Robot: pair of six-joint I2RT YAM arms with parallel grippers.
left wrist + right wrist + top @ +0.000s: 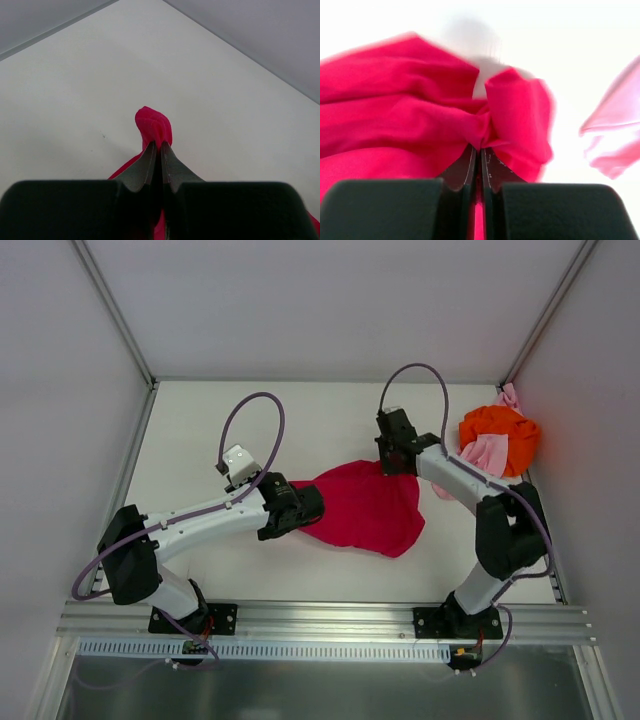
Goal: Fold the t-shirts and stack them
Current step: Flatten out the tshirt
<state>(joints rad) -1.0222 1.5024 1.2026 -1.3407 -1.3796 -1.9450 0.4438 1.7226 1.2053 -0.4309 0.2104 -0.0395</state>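
Note:
The crimson t-shirt (365,508) lies bunched in the middle of the table, held between both arms. My left gripper (306,506) is shut on its left edge; a fold of red cloth (154,126) sticks out past the fingertips. My right gripper (397,466) is shut on its upper right corner, with gathered cloth (420,115) filling the right wrist view. The orange t-shirt (503,432) sits crumpled at the far right with the pale pink t-shirt (487,452) draped on it. The pink one also shows in the right wrist view (610,145).
The white table (320,420) is boxed in by grey walls behind and at both sides. A metal rail (330,620) runs along the near edge by the arm bases. Purple cables loop above both wrists.

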